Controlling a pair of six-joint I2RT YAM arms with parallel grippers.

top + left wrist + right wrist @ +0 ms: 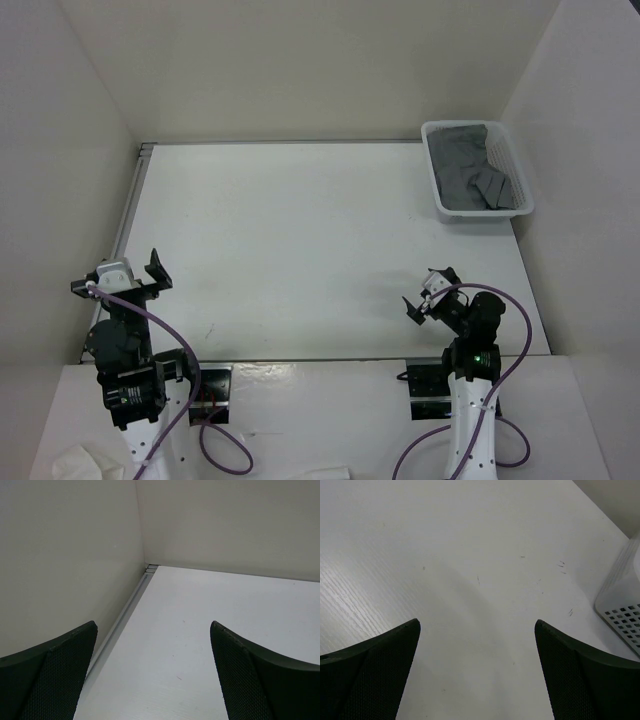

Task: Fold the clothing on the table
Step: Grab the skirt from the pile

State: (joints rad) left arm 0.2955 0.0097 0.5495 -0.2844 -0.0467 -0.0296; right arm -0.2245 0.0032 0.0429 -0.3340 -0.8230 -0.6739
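So the clothing [468, 170] isn't spread out at all, we see it bunched up inside the white mesh basket [483, 216] at the far right corner of the table [300, 250]. It's dark grey and soft looking, crumpled into a heap with creases all over, so we can't make out its outline or a waistband. It fills most of the basket. The table is a big flat white rectangle with a thin metal edge along its far and left sides, and a few tiny scuff marks
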